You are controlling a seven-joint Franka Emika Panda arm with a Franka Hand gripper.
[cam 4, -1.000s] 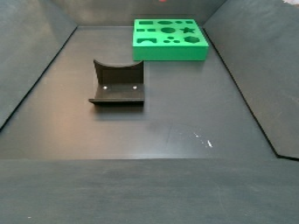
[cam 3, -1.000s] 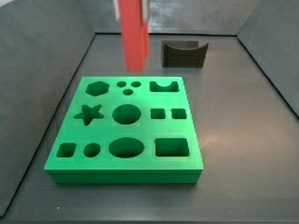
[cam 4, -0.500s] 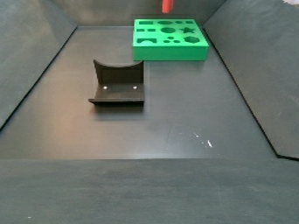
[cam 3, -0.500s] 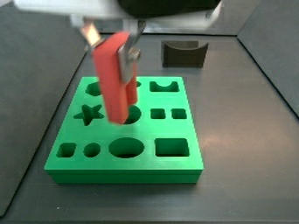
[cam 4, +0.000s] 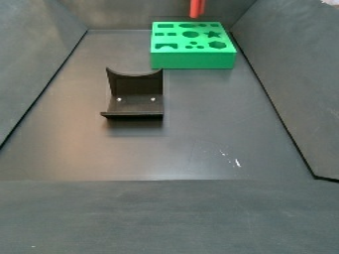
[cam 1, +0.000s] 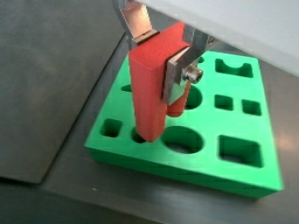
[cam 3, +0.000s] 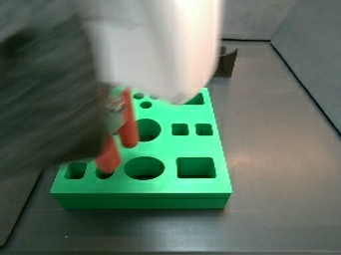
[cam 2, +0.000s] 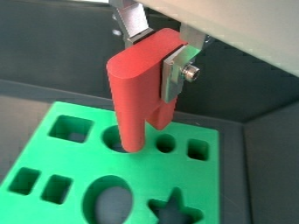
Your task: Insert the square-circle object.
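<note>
Two fingers (cam 1: 179, 72) clamp red peg (cam 1: 152, 92); tip at green board (cam 1: 251, 179) hole.

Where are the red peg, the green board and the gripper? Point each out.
red peg (cam 1: 149, 96), a wrist view, its long front face.
green board (cam 1: 251, 179), a wrist view, bare top near a corner.
gripper (cam 2: 156, 54), a wrist view, midway between fingertips, clamped on the peg.

The gripper (cam 3: 118, 118), blurred, is seen over the green board (cam 3: 147, 192), with the square-circle object (cam 3: 111, 149) held above its holes
</note>
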